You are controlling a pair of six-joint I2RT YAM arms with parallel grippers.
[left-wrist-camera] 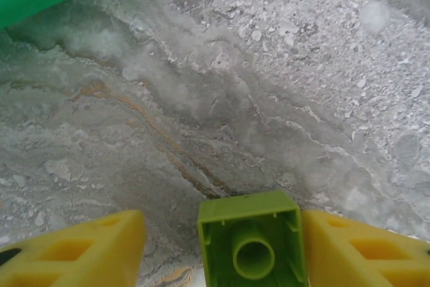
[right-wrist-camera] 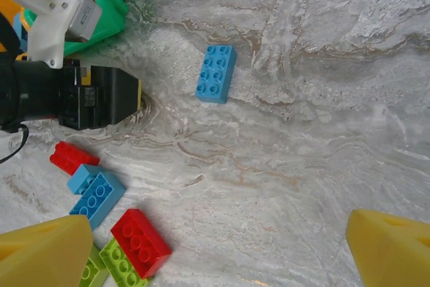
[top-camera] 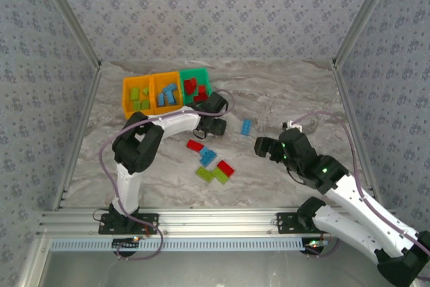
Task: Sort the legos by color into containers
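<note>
A lime green lego (left-wrist-camera: 252,240) lies underside up between the yellow fingers of my left gripper (left-wrist-camera: 222,233). The right finger (left-wrist-camera: 356,247) touches it, and a gap separates it from the left finger (left-wrist-camera: 80,250). That gripper (top-camera: 213,126) hovers just in front of the green container (top-camera: 195,72). Two orange containers (top-camera: 125,99) join the green one on its left. All three hold legos. My right gripper (right-wrist-camera: 220,250) is open over bare table, with nothing between its fingers. A blue lego (right-wrist-camera: 216,73) lies alone ahead of it.
A loose cluster lies mid-table: a red lego (top-camera: 195,145), two blue ones (top-camera: 207,156), another red one (top-camera: 226,168) and green ones (top-camera: 213,175). The left arm's black wrist (right-wrist-camera: 74,95) is at the left of the right wrist view. Patterned walls enclose the table.
</note>
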